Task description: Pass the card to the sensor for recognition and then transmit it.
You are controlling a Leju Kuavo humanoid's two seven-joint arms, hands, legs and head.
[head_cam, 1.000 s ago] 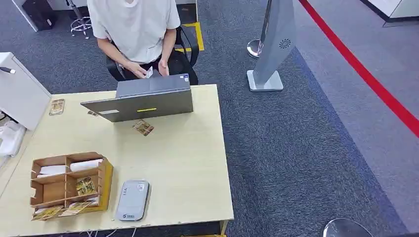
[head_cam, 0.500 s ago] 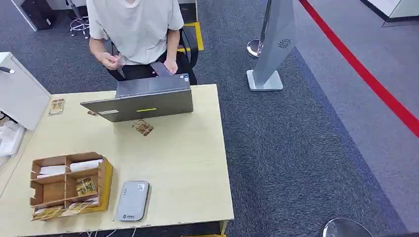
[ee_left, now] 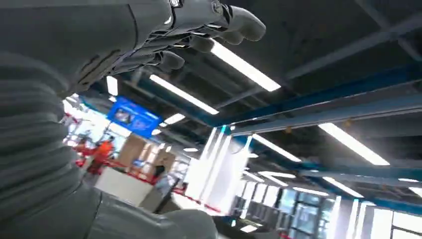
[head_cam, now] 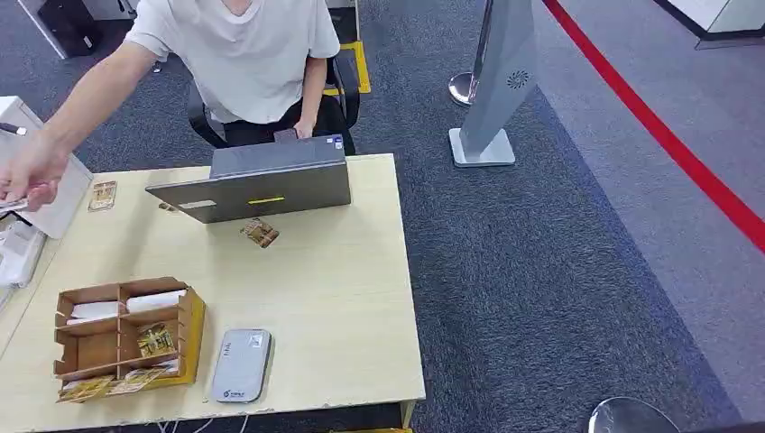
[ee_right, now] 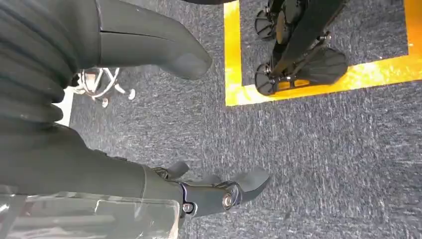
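Both hands are released and empty, left hand (ee_left: 189,30) raised and right hand (ee_right: 199,191) hanging; a card (head_cam: 260,233) lies mid-table by the laptop (head_cam: 253,185), the sensor (head_cam: 241,364) near, while the seated person holds out another, likely for pickup.

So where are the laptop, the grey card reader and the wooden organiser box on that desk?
laptop (head_cam: 262,185): head view, on the back of its lid.
card reader (head_cam: 241,364): head view, middle of its grey top.
wooden box (head_cam: 192,332): head view, on its yellow side wall.

Bright, even light; slight blur
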